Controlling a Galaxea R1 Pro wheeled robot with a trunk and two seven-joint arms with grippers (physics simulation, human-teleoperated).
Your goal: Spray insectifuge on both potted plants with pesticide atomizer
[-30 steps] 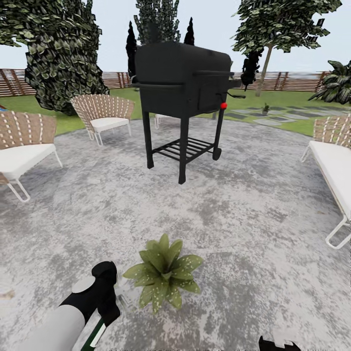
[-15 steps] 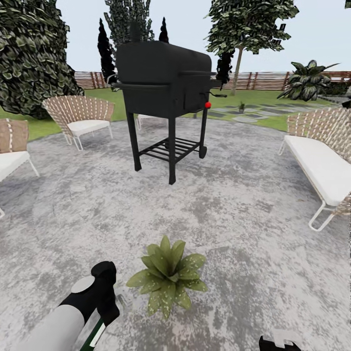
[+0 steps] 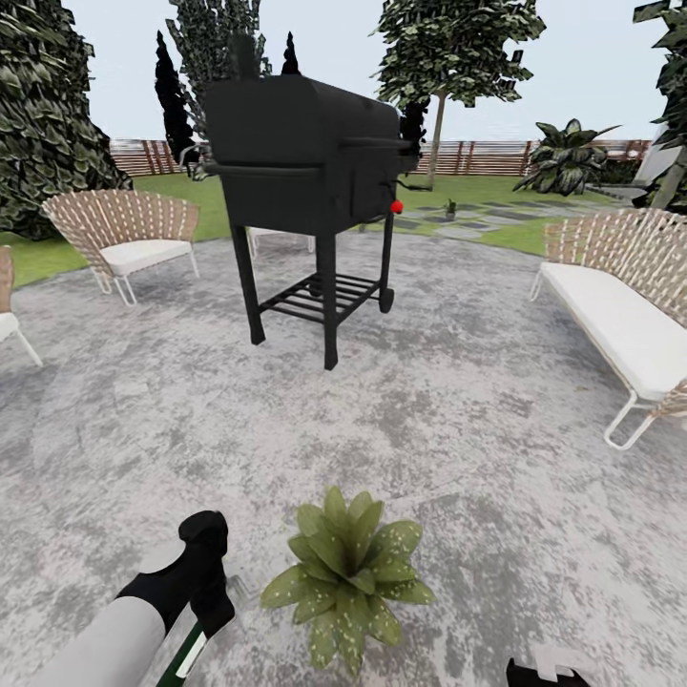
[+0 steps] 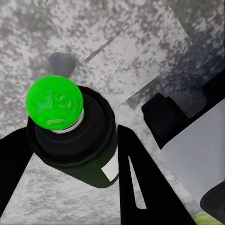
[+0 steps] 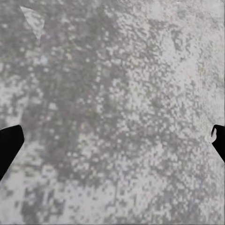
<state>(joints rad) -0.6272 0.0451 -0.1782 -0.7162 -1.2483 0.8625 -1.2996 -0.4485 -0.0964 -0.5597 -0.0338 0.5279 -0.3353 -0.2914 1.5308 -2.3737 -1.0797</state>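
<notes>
The left gripper (image 4: 70, 154) was clamped on the slim dark green pesticide atomizer with its white label band (image 4: 77, 140), a black finger (image 4: 140, 183) pressed to each side of the bottle; its bright green round cap faced the speckled grey round patio (image 3: 458, 448). In the head view, the bottle's lower end (image 3: 188, 655) poked out beneath the left wrist, near the patio's closest edge. Just beside it sat 1 low rosette of broad speckled green leaves, a potted plant (image 3: 350, 574), its pot hidden under the foliage. The right gripper (image 5: 112, 140) hung spread wide above bare patio, nothing between its black fingertips. Toward the middle of the patio stood a black barrel grill on legs (image 3: 305, 181), with a wicker chair with a white cushion (image 3: 129, 237) at the left edge and a white-cushioned wicker bench (image 3: 620, 305) at the right.
</notes>
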